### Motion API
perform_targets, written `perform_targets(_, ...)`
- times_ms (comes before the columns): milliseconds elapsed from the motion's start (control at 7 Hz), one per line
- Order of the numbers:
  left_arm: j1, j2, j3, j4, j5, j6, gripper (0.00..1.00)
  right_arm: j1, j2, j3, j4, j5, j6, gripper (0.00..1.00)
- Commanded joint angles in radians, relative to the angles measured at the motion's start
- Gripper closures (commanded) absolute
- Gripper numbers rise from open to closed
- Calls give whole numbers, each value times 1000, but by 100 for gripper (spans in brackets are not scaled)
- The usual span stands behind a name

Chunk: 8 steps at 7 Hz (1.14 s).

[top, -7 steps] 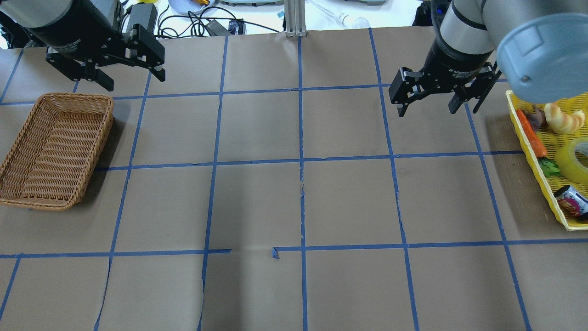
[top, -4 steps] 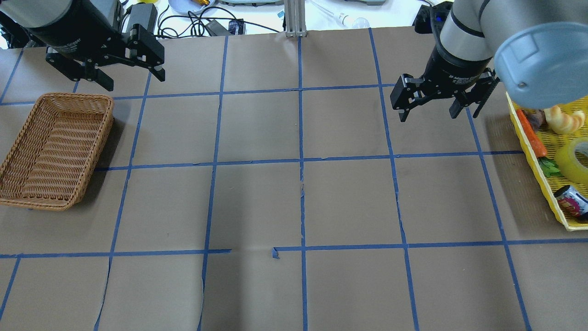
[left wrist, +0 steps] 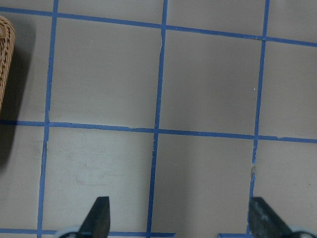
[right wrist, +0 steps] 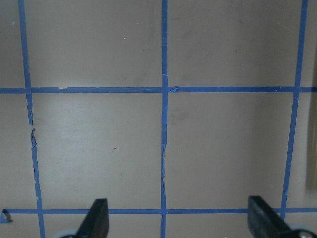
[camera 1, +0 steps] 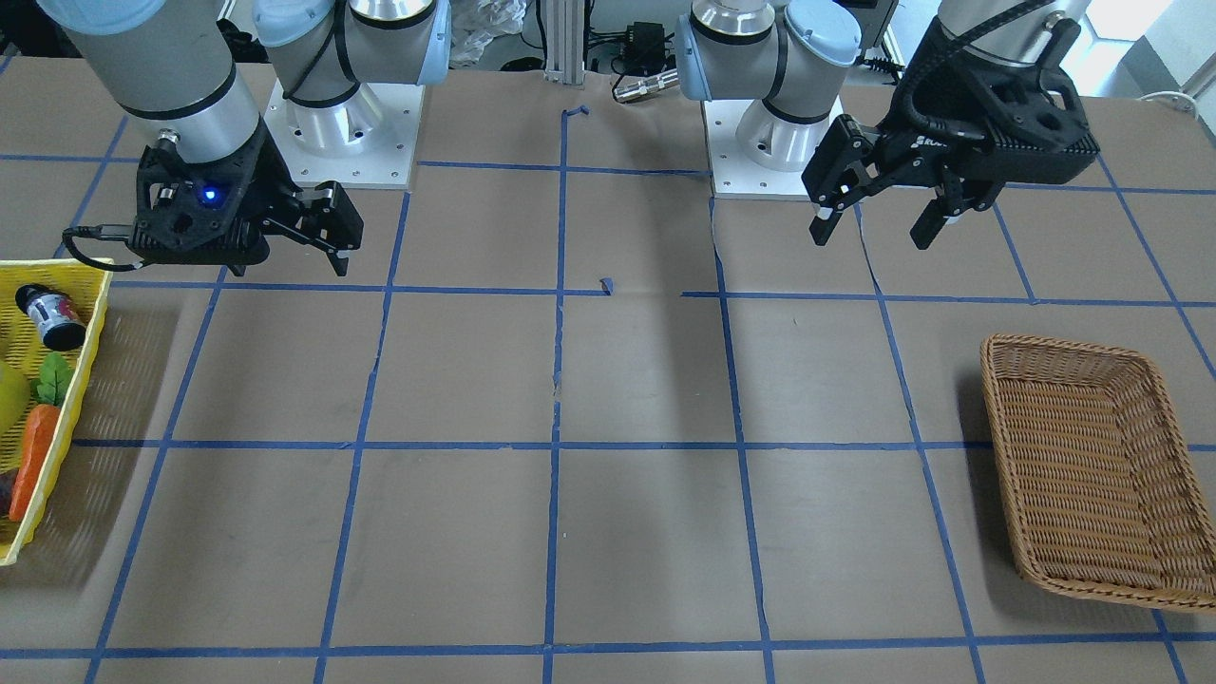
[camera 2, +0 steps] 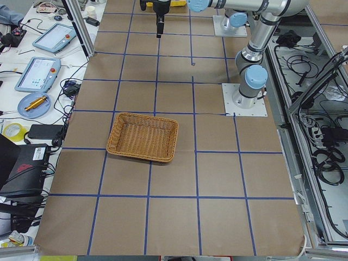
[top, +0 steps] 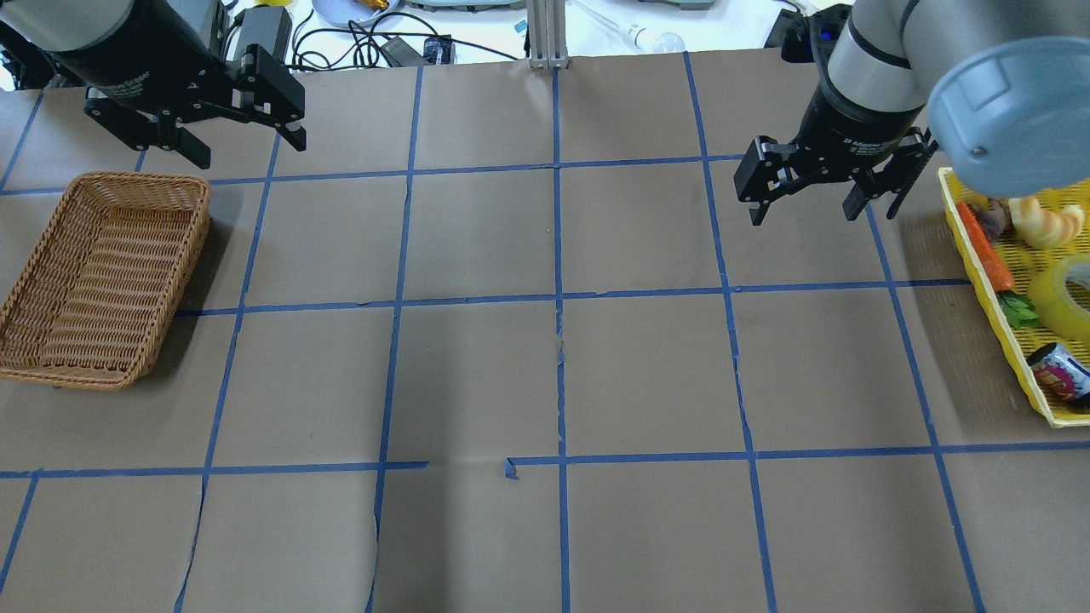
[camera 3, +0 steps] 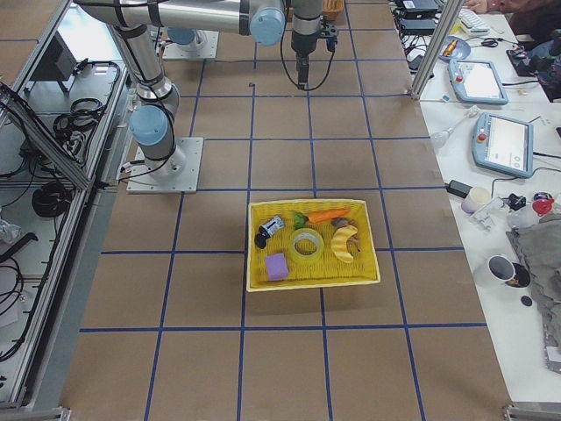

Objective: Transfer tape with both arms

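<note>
Above the far right of the tabletop (top: 647, 375), the right pincer (top: 805, 211) has slid a little sideways over the past second. It is now closer to the yellow tray (top: 1071, 418) than it was, with its jaws spread wide and nothing between them. The tape (top: 1064, 298) has not moved. It lies flat in the tray among a toy carrot (top: 986, 247), a small can (top: 1058, 375) and a bread roll (top: 1046, 221), and nothing is touching it. Across the table, the left pincer (top: 249, 150) hangs where it was a second ago, just beyond the far end of the wicker basket (top: 68, 379). Its jaws are likewise apart and empty, and its wrist camera shows only bare paper, blue grid lines and the edge of the basket.

The sideways drift reads as the opening of the reach for the roll, so the transfer itself has barely begun. The right arm has yet to travel over the tray wall and come down on the tape. The pick may be fiddly, since the roll sits close to the carrot and the can. The waiting left arm suggests a hand-over before the basket receives anything.
</note>
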Motion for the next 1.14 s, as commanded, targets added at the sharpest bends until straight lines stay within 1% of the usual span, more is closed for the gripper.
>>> perform_targets(0,1,0,0,0,0,-1,0,-14,4,0,-9,6,4,0)
perform_targets(1000,1,0,0,0,0,1,0,-5,13,-8,-4,13,-2,0)
